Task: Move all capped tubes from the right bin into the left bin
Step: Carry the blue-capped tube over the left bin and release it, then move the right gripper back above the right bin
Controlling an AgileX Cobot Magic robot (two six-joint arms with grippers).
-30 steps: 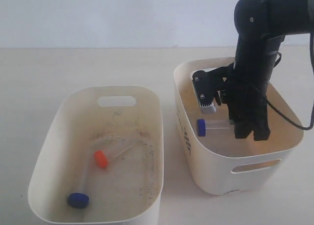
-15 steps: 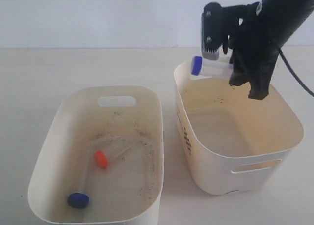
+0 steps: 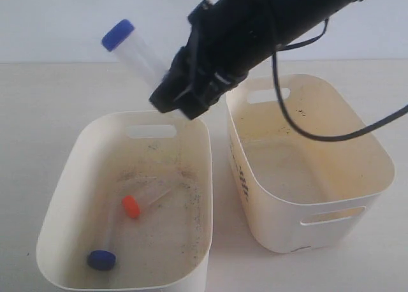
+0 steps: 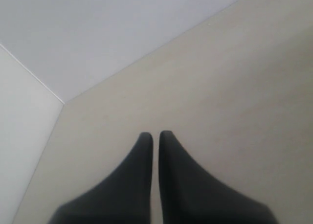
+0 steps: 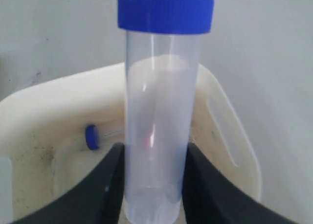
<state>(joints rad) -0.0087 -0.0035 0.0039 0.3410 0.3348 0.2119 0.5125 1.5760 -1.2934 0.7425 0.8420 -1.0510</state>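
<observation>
My right gripper [image 3: 168, 87] reaches across the middle and hangs above the back rim of the speckled left bin [image 3: 75, 191]. It is shut on a clear tube with a blue cap [image 3: 118, 34], which tilts up and to the left. The right wrist view shows this tube [image 5: 159, 111] squeezed between both black fingers [image 5: 105, 185] of the gripper [image 5: 155, 153], with the left bin [image 5: 49, 101] below. An orange-capped tube [image 3: 131, 206] and another blue-capped tube [image 3: 101, 259] lie on that bin's floor. The right bin [image 3: 280, 222] holds no tubes. My left gripper [image 4: 155, 136] is shut over bare tabletop.
The two bins stand side by side with a narrow gap between them. A cable [image 3: 319, 138] from the right arm loops over the right bin. The left gripper does not show in the exterior view. A pale wall runs behind the table.
The right gripper lifted the blue-capped tube out of the right bin and carried it up and left, to above the left bin's back rim. The right bin now holds nothing.
</observation>
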